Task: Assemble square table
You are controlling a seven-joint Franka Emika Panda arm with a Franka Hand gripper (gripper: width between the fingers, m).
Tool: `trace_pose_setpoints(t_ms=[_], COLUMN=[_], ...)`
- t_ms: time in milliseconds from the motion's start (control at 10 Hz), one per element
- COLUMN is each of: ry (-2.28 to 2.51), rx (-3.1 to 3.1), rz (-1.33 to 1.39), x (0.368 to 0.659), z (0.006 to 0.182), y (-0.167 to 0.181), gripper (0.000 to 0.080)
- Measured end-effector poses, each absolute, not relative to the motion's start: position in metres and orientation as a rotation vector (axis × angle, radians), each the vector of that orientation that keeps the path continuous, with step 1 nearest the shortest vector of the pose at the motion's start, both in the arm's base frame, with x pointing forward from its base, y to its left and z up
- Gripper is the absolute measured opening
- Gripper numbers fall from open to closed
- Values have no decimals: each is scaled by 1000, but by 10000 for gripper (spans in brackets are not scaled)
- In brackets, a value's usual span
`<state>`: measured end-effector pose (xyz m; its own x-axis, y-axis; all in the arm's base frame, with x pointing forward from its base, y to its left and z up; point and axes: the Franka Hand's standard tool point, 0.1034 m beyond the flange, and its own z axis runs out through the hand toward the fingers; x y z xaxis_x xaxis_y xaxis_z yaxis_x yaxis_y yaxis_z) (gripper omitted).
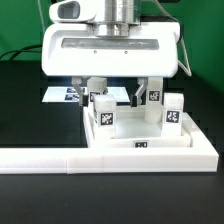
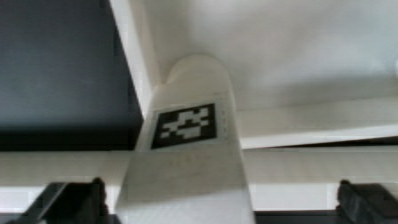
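Observation:
The square white tabletop (image 1: 135, 137) lies flat against the low wall, a tag on its front edge. Four white tagged legs stand on it: one at the front on the exterior view's left (image 1: 103, 114), one on the right (image 1: 172, 112) and two further back (image 1: 153, 96). My gripper (image 1: 116, 90) hangs just above the tabletop, over the front left leg. In the wrist view that leg (image 2: 178, 150) stands between my fingers, close to one dark finger (image 2: 71, 200) and well apart from the other (image 2: 365, 200). The gripper (image 2: 217, 205) is open and neither pad touches the leg.
The long low white L-shaped wall (image 1: 60, 160) runs along the front and round the tabletop's right side. The marker board (image 1: 62, 95) lies flat behind on the black table. The other three legs stand close to my hand.

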<state>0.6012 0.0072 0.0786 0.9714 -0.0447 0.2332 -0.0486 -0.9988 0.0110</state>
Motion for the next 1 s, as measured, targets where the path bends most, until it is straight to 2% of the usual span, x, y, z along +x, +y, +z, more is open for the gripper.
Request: trace_pose_setpoints(t_ms=[100, 200, 300, 600, 1000], ry=[-74, -75, -91, -197, -798], rx=[3102, 3102, 3103, 3108, 3039], rz=[366, 366, 367, 369, 373], x=[601, 601, 601, 601, 599], z=[79, 79, 79, 79, 79], y=[7, 7, 6, 6, -4], gripper=[380, 380, 289, 290, 294])
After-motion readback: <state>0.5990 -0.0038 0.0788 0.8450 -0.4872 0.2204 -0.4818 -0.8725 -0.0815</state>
